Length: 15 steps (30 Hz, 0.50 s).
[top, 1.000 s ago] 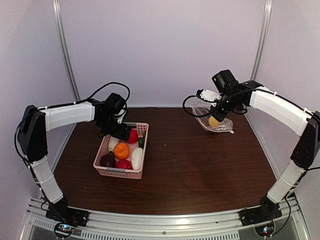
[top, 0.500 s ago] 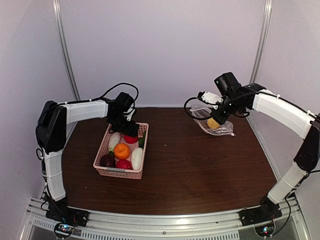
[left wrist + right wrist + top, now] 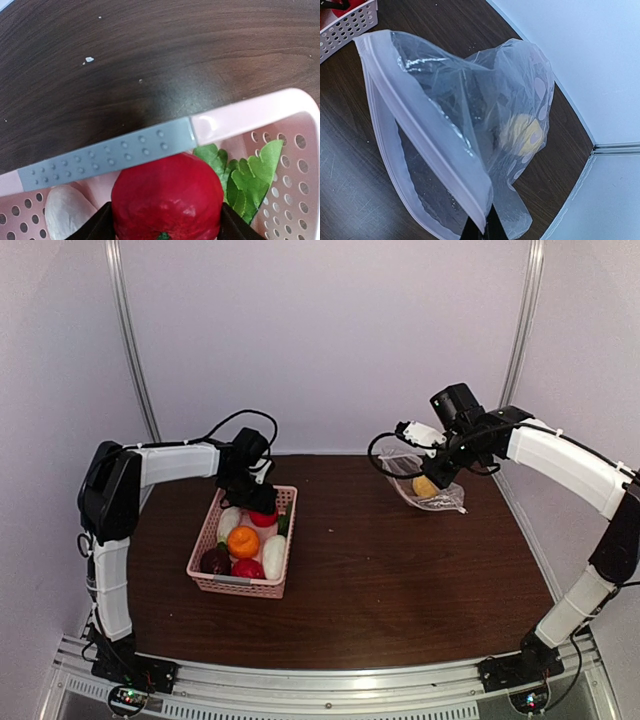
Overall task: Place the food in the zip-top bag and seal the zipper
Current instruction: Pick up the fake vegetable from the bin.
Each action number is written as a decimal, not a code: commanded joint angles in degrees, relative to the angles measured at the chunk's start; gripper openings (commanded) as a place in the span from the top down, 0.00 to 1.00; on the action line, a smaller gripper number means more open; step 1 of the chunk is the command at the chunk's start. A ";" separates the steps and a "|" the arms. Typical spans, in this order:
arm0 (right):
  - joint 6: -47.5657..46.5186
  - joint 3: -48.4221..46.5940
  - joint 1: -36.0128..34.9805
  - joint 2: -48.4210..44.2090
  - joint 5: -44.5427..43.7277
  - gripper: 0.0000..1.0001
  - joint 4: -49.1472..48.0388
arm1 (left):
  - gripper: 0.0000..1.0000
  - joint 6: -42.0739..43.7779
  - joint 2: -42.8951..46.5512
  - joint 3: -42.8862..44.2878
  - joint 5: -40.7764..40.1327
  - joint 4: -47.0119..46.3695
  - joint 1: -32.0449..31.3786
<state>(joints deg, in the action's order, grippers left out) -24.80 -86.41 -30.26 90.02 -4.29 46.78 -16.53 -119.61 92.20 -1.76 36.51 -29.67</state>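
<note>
Soft, even light fills the top view, the pale walls [image 3: 330,340] slightly washed out. In the left wrist view the red fruit [image 3: 167,200] near the lens looks a little soft, the table [image 3: 150,60] sharp. White glare streaks the bag [image 3: 470,125], perhaps from overhead light

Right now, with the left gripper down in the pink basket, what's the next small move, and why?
Probably squeeze the left gripper firmly onto the red round toy fruit and lift it out of the pink lattice basket. Its fingers flank that fruit on both sides, and the right gripper holds the clear polka-dot bag with its mouth open, a yellow piece inside.
</note>
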 commanded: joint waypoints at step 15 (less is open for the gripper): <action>3.52 -2.71 -0.31 1.58 4.12 1.00 0.93 | 0.44 -3.15 29.52 -11.17 12.97 -8.01 -1.11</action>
<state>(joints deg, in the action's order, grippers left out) -23.57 -86.67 -30.26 90.15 -2.50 47.16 -18.72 -97.03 85.30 1.13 38.06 -29.76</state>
